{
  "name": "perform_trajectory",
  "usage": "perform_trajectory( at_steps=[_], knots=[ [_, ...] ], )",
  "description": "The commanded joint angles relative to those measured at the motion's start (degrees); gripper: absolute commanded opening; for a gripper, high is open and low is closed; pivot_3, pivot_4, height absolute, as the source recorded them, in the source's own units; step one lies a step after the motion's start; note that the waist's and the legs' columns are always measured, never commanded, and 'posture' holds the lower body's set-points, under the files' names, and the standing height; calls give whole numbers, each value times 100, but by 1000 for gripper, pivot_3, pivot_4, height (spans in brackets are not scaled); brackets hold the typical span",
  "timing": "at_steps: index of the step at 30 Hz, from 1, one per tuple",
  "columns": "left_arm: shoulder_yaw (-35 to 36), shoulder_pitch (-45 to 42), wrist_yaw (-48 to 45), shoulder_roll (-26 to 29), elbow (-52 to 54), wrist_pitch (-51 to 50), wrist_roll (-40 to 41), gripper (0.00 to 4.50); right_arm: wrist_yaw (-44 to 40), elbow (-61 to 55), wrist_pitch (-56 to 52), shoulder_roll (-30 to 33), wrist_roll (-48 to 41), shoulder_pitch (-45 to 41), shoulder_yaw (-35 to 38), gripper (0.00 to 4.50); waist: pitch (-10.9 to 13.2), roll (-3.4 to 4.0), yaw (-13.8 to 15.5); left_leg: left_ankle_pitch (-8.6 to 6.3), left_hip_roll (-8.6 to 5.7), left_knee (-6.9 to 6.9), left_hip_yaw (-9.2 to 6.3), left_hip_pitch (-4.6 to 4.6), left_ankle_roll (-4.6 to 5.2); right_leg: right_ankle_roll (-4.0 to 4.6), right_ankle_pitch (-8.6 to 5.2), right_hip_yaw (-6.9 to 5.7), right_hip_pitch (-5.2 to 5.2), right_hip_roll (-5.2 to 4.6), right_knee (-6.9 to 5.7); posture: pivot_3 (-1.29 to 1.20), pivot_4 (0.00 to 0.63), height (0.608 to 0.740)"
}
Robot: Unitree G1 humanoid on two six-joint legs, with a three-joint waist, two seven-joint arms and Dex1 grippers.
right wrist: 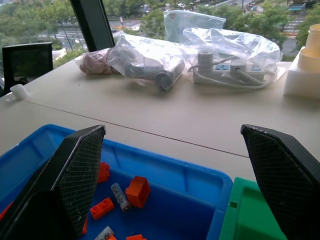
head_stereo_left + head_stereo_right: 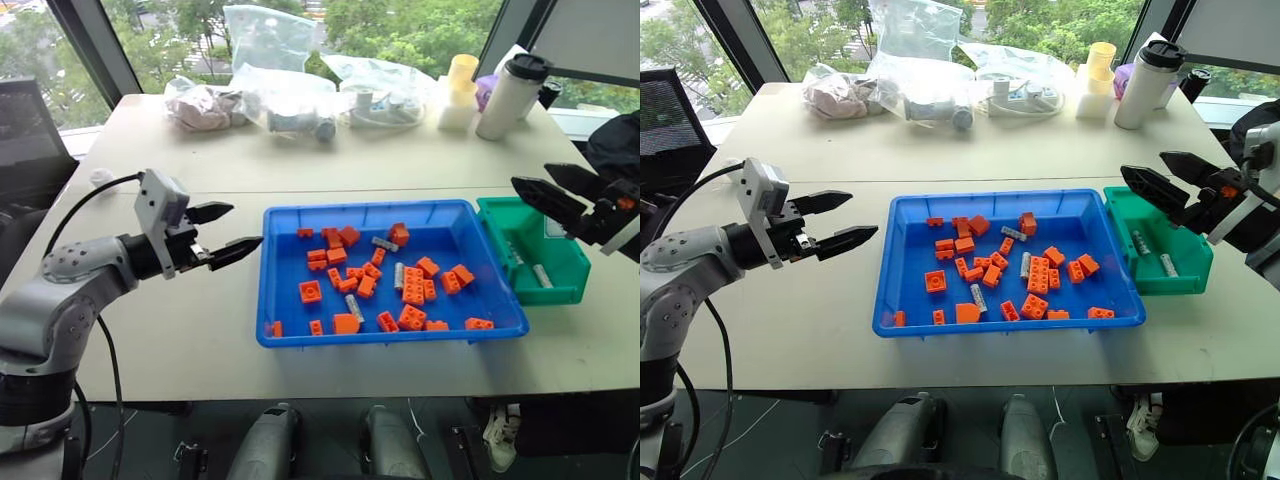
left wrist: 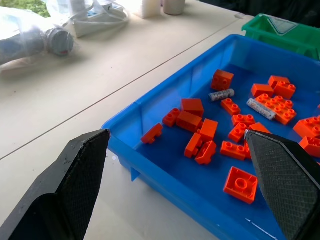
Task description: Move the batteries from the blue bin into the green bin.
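Reaching in from the left, the left claw (image 2: 222, 232) hangs level above the tabletop (image 2: 200, 330), its black fingers spread and pinching nothing, tips aimed at the left wall of the blue bin (image 2: 275, 300) and just short of it. The right claw (image 2: 1175, 178) comes in from the right, also about level, fingers spread wide and empty, poised over the green bin (image 2: 1185, 275), tips toward the blue bin.

The blue bin sits mid-tabletop near the front edge; the green bin touches its right wall. Grey batteries (image 2: 385, 244) lie scattered among orange bricks (image 2: 413, 286) in the blue bin: one near the back, one near the middle, one toward the front. Two more batteries lie on the green bin's floor.

Bare tabletop stretches left of the blue bin under the left claw, and a broad open strip runs behind both bins. Along the far edge stand plastic bags (image 2: 285, 100), a white bottle (image 2: 510, 95) and a yellow cup (image 2: 462, 75)
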State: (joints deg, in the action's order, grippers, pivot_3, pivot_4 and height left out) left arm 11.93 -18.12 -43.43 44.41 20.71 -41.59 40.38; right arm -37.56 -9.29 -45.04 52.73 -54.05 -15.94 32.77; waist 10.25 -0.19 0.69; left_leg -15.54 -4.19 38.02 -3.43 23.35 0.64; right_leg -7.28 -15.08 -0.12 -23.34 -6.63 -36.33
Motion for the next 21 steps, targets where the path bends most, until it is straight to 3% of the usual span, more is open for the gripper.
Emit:
perform_trajectory(
  at_steps=[1, 4, 8, 13, 17, 21],
  knots=[
    [64, -1, -39, 39, 169, 75, -4, 4500, -15, -100, 115, -17, 44, -127, 73, 4479, 0, 0, 2, 0, 0, 0, 0, 0, 0, 0, 0, 0, 0, 0, 0, 0, 150, 740],
    [22, -15, -96, 101, 177, 160, -108, 4500, 60, -158, 10, 70, 135, -144, -24, 4479, 0, 0, 0, 0, 0, 0, 0, 0, 0, 0, 0, 0, 0, 0, 0, 0, 150, 740],
    [-84, -184, -348, 445, 89, 307, -404, 4500, -1, -211, -894, 446, -268, -303, -238, 4479, 2, 4, -2, 0, 0, -1, 0, 0, 0, 0, 0, 1, -1, -1, 0, 0, 150, 740],
    [-117, -128, -1346, 1324, 266, 132, -211, 4500, -386, -418, -1930, 907, -1038, -1018, -791, 4479, 8, 14, -49, 0, 1, -6, 0, 5, 1, 2, -1, 1, -9, -3, 1, 0, 150, 740],
    [-203, -22, -1914, 1771, 407, 53, -121, 4500, -429, -1076, -2201, 850, -837, -1522, -1906, 4479, 9, 15, -51, -1, 4, -10, -1, 5, 1, 3, -2, 0, -11, -4, 3, 0, 150, 740],
    [-288, 139, -2053, 1831, 695, 6, -87, 4500, 370, -960, -3452, -71, -1587, -2367, -2751, 4479, 9, 15, -51, -2, 2, -9, 0, 8, 1, 5, -2, 2, -11, -11, 9, 0, 150, 740]
  ],
)
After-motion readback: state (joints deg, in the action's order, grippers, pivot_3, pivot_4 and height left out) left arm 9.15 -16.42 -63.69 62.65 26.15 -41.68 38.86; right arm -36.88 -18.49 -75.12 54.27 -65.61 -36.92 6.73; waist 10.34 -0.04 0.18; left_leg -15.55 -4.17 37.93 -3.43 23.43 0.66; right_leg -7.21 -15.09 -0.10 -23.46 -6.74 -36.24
